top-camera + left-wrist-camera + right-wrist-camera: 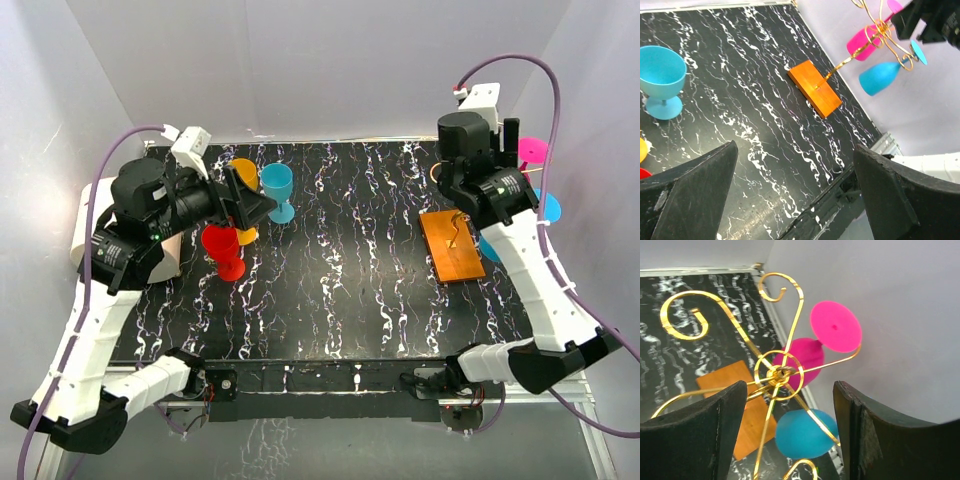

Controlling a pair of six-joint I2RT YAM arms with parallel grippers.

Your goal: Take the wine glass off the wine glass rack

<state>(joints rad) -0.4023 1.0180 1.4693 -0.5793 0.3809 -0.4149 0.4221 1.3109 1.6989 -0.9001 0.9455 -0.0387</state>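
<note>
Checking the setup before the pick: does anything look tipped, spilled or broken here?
Nothing stands out. The wine glass rack sits flat, its pink glass and hanging blue glass bowl-down on the hooks. The loose blue glass stands upright on the table.

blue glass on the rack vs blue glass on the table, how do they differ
The hanging blue wine glass is inverted, foot hooked in the orange-based gold wire rack; the standing blue wine glass sits upright on the black marbled table. The hanging one is far right, beside a pink wine glass; the standing one is left. Both are blue and stemmed.
</note>
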